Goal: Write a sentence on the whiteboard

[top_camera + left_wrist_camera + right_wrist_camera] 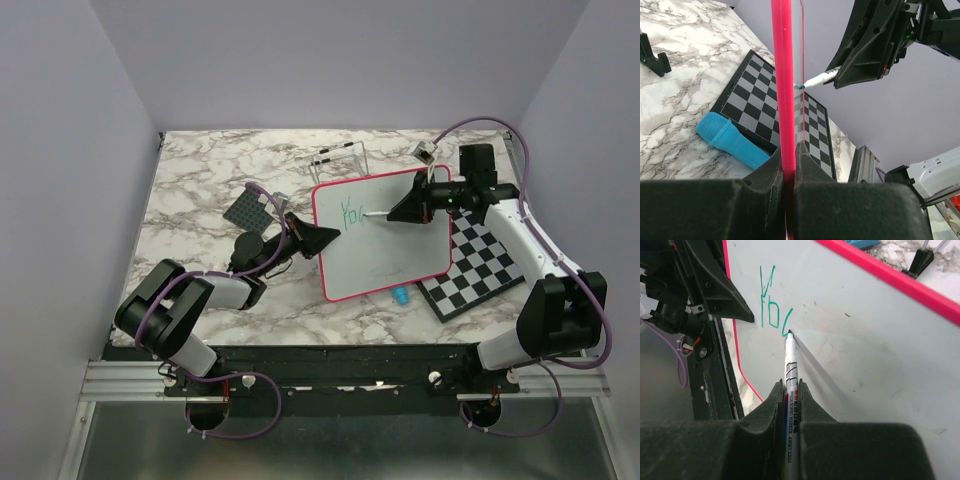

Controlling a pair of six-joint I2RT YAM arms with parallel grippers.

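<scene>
Right wrist view puts you mid-stroke: your right gripper (791, 390) is pinching the marker (789, 365), whose tip touches the whiteboard (865, 340) just ahead of the fingertips, at the foot of a third green letter. The sentence (767, 310) reads roughly "Yo" plus that curve, so I judge the third letter is not yet done. Your left gripper (789, 155) is clamped on the board's pink frame, steadying it by its edge. Next you need light, even tip pressure while stroking away from the left gripper, which sits just beyond the letters. Past the left fingers lie a checkered board (755, 95) and a blue textured object (732, 140); neither blocks the pen.
</scene>
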